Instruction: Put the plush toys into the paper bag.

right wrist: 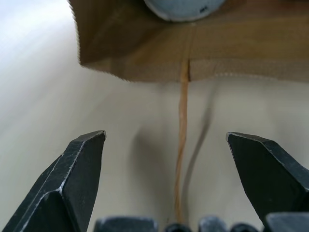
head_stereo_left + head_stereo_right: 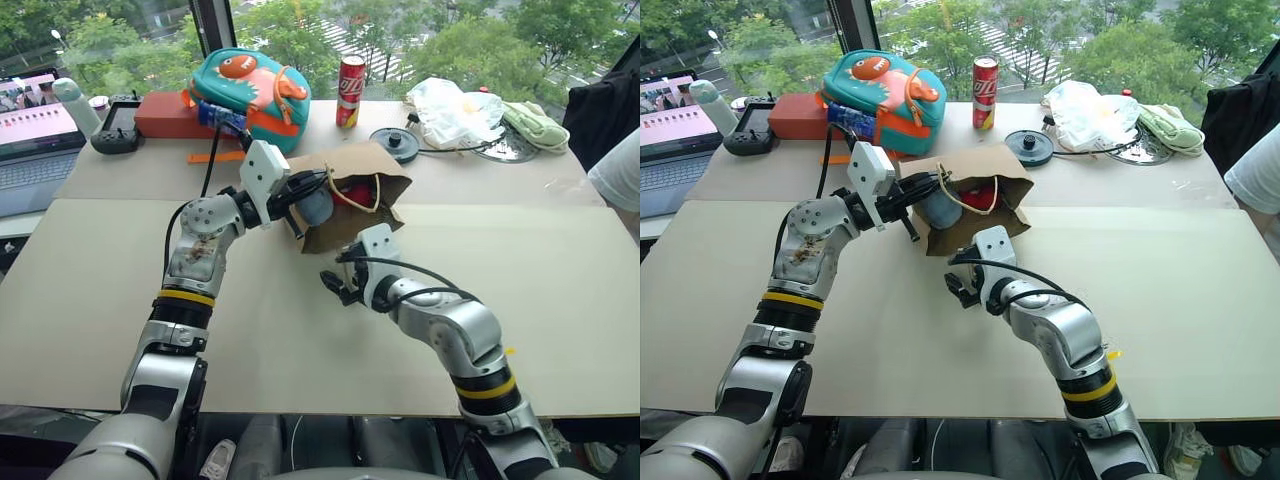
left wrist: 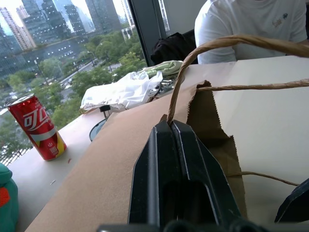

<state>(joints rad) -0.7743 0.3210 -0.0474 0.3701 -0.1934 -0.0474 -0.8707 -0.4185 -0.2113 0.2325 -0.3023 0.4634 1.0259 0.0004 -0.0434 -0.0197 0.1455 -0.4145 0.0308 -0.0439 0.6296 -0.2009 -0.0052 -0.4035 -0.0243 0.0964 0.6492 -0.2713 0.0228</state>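
Head view: brown kraft paper bag (image 2: 345, 195) lying on table, red elongated plush (image 2: 358, 190) and rounded grey-blue plush (image 2: 314, 207) at its mouth. Left wrist: left gripper (image 3: 175, 129) pinching bag's rope handle. Right wrist: right gripper (image 1: 164, 140) spread, empty. Next: close right gripper on bag's other rope handle.

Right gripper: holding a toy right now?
No. The right gripper is open and empty, its fingers spread over the table just short of the paper bag.
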